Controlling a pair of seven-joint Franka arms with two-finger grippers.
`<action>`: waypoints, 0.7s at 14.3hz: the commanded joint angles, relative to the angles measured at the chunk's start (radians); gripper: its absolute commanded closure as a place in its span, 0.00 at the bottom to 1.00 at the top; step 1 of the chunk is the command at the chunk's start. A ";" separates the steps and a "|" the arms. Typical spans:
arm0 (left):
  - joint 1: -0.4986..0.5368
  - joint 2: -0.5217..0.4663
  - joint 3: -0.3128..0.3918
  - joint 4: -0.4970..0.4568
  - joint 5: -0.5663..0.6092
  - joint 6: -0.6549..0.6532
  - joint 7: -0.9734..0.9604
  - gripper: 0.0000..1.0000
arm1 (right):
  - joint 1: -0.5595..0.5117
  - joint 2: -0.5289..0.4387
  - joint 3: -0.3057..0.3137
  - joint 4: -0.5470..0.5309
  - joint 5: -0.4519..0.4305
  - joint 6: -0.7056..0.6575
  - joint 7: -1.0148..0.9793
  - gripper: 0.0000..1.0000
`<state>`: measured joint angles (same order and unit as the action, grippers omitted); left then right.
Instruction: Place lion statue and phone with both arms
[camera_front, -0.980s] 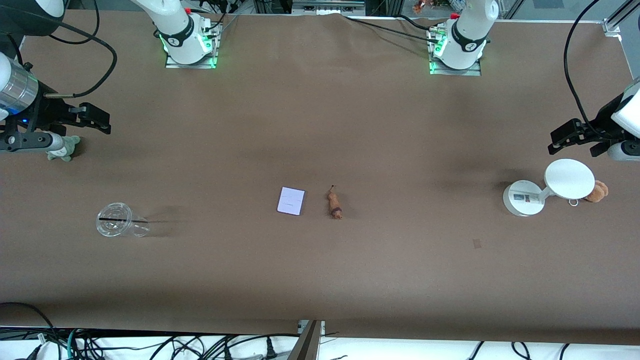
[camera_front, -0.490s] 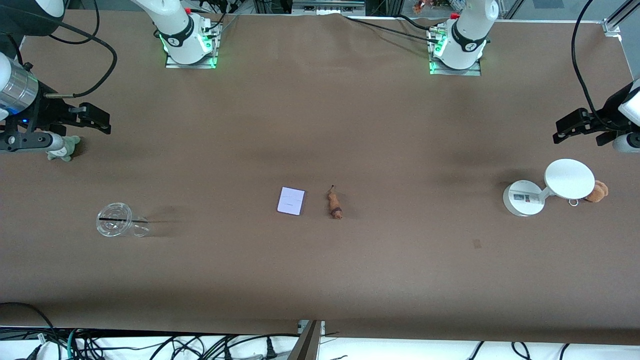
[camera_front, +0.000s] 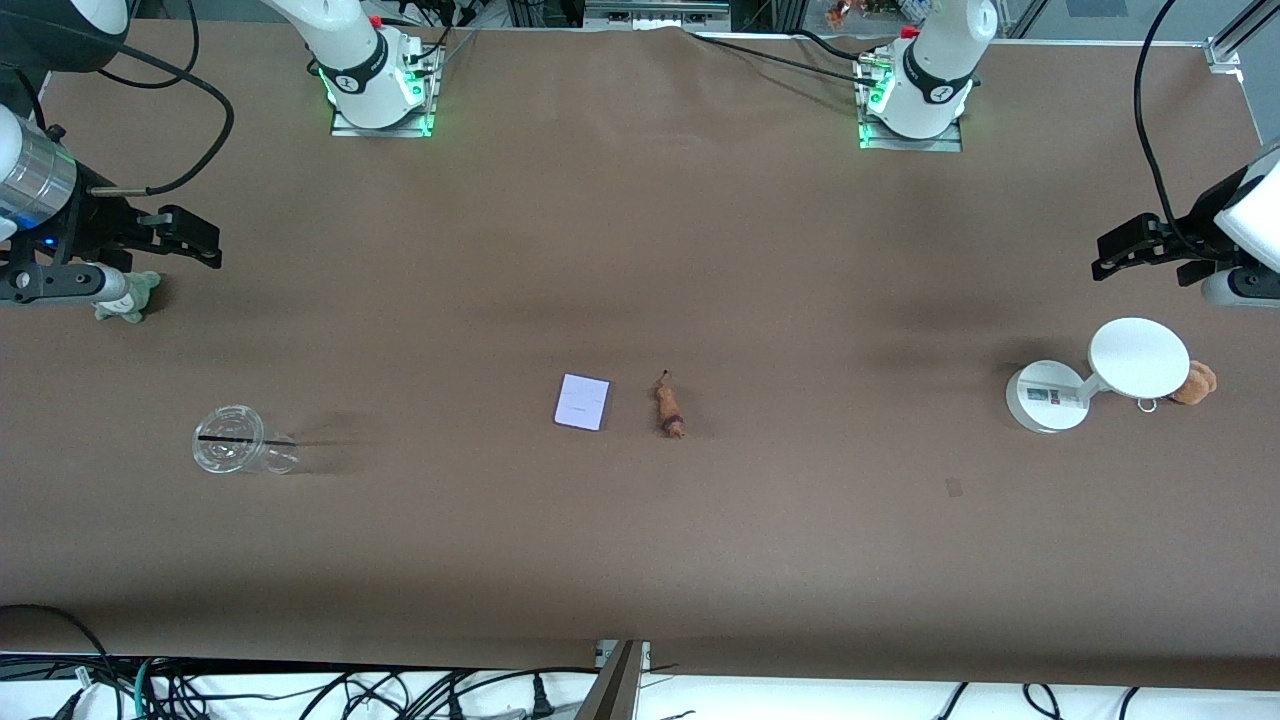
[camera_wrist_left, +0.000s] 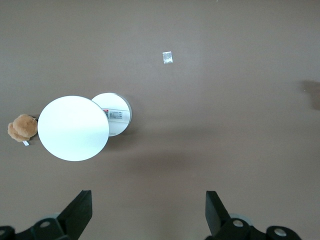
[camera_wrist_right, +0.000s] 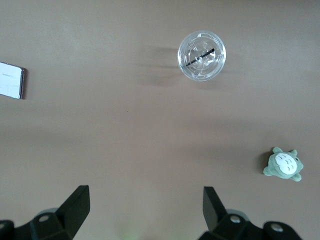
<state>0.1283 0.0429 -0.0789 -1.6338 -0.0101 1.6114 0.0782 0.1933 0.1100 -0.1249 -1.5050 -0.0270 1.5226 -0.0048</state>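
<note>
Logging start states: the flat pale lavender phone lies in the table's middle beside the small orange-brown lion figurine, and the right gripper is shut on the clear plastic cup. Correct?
Not quite. The right gripper is open and holds nothing; the right wrist view shows the clear plastic cup standing alone. The flat pale lavender phone does lie beside the small orange-brown lion figurine.

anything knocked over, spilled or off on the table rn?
Nothing stands out. Phone lies flat mid-table, lion statue on its feet beside it. Clear cup is upright, no spill. Left gripper and right gripper are open and empty.
</note>
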 joint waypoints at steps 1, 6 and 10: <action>-0.016 0.032 0.007 0.023 0.019 -0.019 -0.003 0.00 | -0.008 -0.001 0.002 0.006 0.019 -0.001 -0.004 0.00; -0.032 0.069 -0.001 0.046 0.019 -0.010 -0.055 0.00 | -0.008 -0.001 0.002 0.006 0.019 -0.001 -0.006 0.00; -0.041 0.092 -0.001 0.086 0.018 -0.010 -0.074 0.00 | -0.008 -0.001 0.002 0.006 0.019 0.002 -0.006 0.00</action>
<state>0.0941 0.1026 -0.0813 -1.6068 -0.0101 1.6124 0.0276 0.1933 0.1100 -0.1250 -1.5049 -0.0269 1.5231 -0.0048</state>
